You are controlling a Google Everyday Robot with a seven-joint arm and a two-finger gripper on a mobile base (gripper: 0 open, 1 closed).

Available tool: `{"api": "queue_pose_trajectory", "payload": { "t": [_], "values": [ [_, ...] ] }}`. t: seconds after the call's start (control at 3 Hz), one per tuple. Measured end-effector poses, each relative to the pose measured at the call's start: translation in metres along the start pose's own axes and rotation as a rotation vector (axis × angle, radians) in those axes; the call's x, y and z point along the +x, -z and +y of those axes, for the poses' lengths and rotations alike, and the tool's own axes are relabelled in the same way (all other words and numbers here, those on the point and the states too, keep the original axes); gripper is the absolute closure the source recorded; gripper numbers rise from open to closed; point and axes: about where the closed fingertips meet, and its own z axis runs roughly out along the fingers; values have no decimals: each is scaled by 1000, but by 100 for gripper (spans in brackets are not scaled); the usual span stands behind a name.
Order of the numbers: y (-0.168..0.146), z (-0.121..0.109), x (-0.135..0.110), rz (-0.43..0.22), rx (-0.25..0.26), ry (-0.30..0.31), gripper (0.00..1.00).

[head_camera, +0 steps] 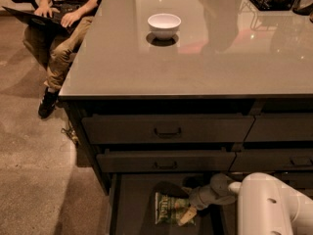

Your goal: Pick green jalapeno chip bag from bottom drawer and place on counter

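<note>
End effector [188,213] sits low inside the open, dark, flat-floored bottom drawer [132,204], at the 3 o'clock edge of the small crinkly green foil chip bag [168,208], apparently touching it. It is spread, not clamped on the foil. Bag lies flat on the drawer floor. Risks, as judged: slick foil slipping from an edge-only grip on lift; bag catching the closed drawer front at 12 o'clock; dropping short of the glossy grey-beige worktop [146,67].

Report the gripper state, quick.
Gripper: down in the open bottom drawer, at the right edge of the green jalapeno chip bag. It is open, not yet holding the bag.
</note>
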Motion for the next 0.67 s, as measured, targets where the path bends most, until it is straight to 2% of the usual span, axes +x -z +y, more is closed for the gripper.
{"api": "queue_pose_trajectory", "payload": {
  "t": [0.33,0.67],
  "values": [
    [-15,-3,3,-7,-24,0,19],
    [-26,-3,3,-16,-45,1,42]
  ]
}}
